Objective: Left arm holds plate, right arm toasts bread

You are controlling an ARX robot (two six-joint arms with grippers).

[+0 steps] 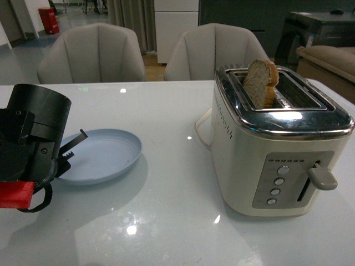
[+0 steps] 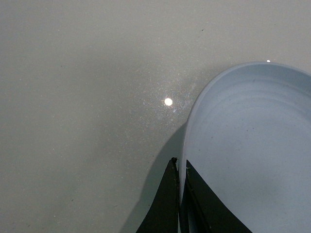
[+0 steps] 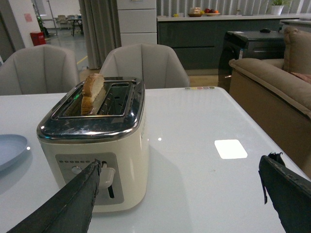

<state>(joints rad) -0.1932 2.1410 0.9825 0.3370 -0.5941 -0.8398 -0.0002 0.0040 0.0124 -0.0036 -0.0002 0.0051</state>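
Note:
The pale blue plate (image 1: 105,155) sits low over the white table, left of the toaster. My left gripper (image 1: 69,154) is shut on its near-left rim. In the left wrist view the two black jaws pinch the rim of the plate (image 2: 252,145) edge-on, at the left gripper (image 2: 181,167). The half-slice of bread (image 1: 260,83) stands upright in the toaster's (image 1: 277,149) left slot, its rounded end poking out. My right gripper (image 3: 179,165) is open with nothing between its fingers, hovering in front of the toaster (image 3: 92,145) well back from its lever (image 3: 106,177). The bread (image 3: 92,90) and the plate's edge (image 3: 9,150) show there too.
The toaster's lever (image 1: 323,177) is up. Two beige chairs (image 1: 91,55) stand behind the table. A brown sofa (image 3: 272,92) runs along the table's right side. Bare tabletop (image 1: 177,122) lies between plate and toaster.

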